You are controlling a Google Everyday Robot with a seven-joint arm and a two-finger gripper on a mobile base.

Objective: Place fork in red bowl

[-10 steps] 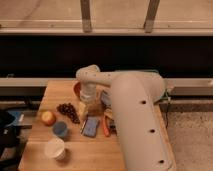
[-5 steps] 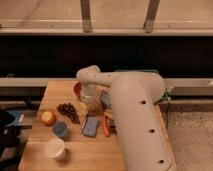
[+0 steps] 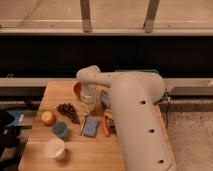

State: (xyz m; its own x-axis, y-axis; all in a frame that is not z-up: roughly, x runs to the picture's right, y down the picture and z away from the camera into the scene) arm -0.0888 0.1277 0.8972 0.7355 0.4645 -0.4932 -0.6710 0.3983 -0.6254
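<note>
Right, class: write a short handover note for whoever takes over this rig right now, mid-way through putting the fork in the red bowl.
The gripper hangs low over the wooden table, just right of the small round orange-red bowl.
The slim grey metal fork appears to lie on the table along the left edge of the blue sponge, in front of the gripper; contact cannot be told.
Done: the approach. The fork is not in the bowl.
Left: grasp the fork, lift it, carry it over the bowl, release.

The arm (image 3: 131,100) hides part of the red bowl (image 3: 76,89) beside the claw (image 3: 88,103).
</note>
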